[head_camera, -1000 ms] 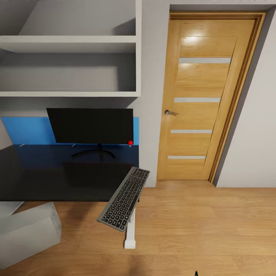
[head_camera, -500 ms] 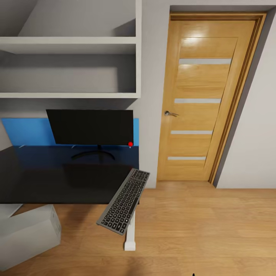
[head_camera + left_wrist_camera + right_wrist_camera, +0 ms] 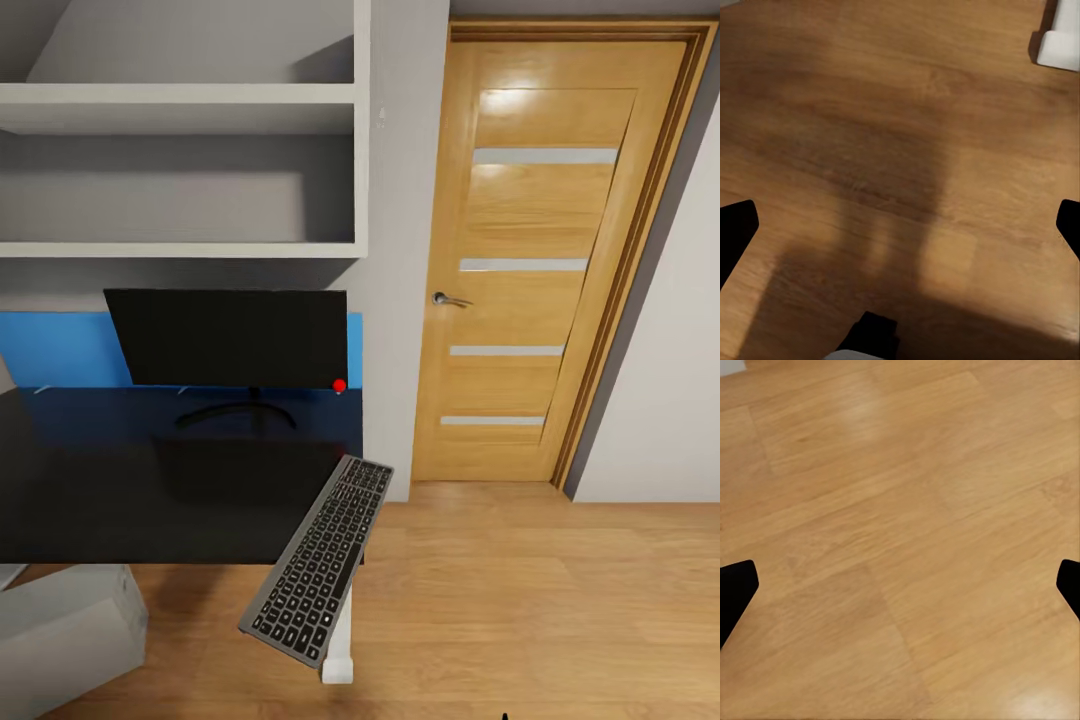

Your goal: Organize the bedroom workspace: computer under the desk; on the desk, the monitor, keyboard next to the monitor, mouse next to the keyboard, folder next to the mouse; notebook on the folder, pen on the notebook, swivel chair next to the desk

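The black monitor [image 3: 225,335] stands on its curved foot at the back of the glossy black desk [image 3: 100,490]. The grey keyboard [image 3: 318,560] lies slanted across the desk's right front corner, with much of its length hanging past the edge. Below the desk's left part, the light grey computer [image 3: 62,640] rests on the wood floor. My left gripper [image 3: 900,225] is open above bare floor, fingertips far apart with nothing between them. Over the floorboards, my right gripper [image 3: 900,585] is open and holds nothing.
A white desk leg [image 3: 338,645] stands under the keyboard's corner. An oak door [image 3: 530,270] is shut at the right. Grey wall shelves [image 3: 180,245] hang above the desk, and a blue panel [image 3: 55,350] sits behind the monitor. Open wood floor stretches right of the desk.
The whole head view has shifted: the camera has come closer to the desk, so desk, monitor and keyboard look larger. The things themselves have not moved.
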### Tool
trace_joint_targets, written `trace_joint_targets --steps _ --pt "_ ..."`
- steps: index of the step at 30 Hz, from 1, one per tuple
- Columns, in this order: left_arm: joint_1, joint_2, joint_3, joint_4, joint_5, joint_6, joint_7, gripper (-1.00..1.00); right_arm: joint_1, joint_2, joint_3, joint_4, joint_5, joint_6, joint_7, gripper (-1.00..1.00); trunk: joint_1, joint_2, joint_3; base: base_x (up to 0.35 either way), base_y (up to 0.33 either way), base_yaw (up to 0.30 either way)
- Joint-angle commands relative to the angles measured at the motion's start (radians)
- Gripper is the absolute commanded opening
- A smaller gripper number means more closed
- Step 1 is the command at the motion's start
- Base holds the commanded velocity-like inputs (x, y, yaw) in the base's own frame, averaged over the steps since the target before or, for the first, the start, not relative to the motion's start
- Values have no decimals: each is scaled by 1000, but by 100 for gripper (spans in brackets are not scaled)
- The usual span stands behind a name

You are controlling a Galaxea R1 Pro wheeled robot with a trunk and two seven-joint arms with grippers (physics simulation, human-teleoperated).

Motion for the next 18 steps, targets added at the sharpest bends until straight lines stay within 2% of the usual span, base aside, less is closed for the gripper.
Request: trace_joint_targets --steps 1,18 --pt "-1 0 -8 0 11 -5 4 100 -1 0 9 2 -2 -2 -6 100 0 -1 -1 42 0 0" --pt "-1 0 -10 18 9 -6 4 100 -1 1 9 3 -2 -1 -9 100 0 -1 -1 8 0 0"
